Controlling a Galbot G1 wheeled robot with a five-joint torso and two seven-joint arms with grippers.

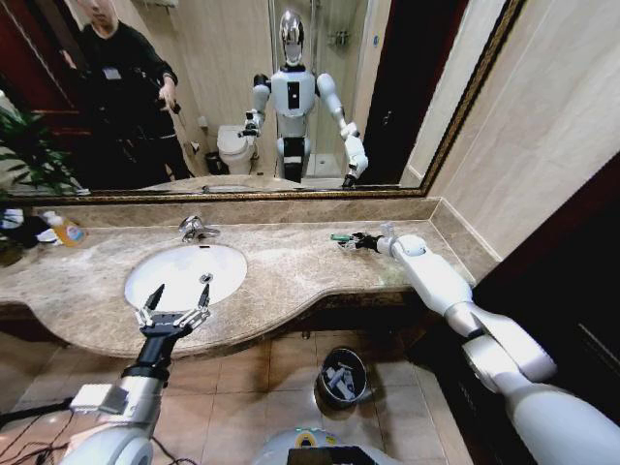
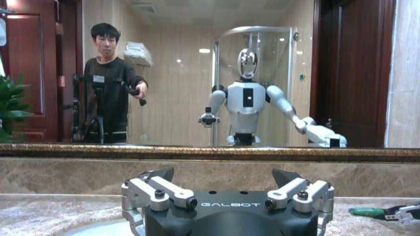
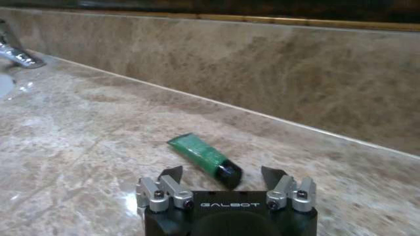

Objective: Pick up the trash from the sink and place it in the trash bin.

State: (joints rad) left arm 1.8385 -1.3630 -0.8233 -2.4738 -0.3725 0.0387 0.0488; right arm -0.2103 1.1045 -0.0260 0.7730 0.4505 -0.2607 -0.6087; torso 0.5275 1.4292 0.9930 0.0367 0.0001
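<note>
With our right hand [image 3: 223, 183] spread around the green tube [image 3: 204, 160] on the tabletop [image 3: 78, 147], we might nudge it away when closing.

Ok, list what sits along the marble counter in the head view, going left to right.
Yellow-orange bottle → chrome faucet → green tube → right gripper, fingers open just beside the tube.

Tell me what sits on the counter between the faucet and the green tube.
Nothing: in the head view the marble counter is bare between the faucet and the green tube. The right gripper, open, is at the tube's right side.
</note>
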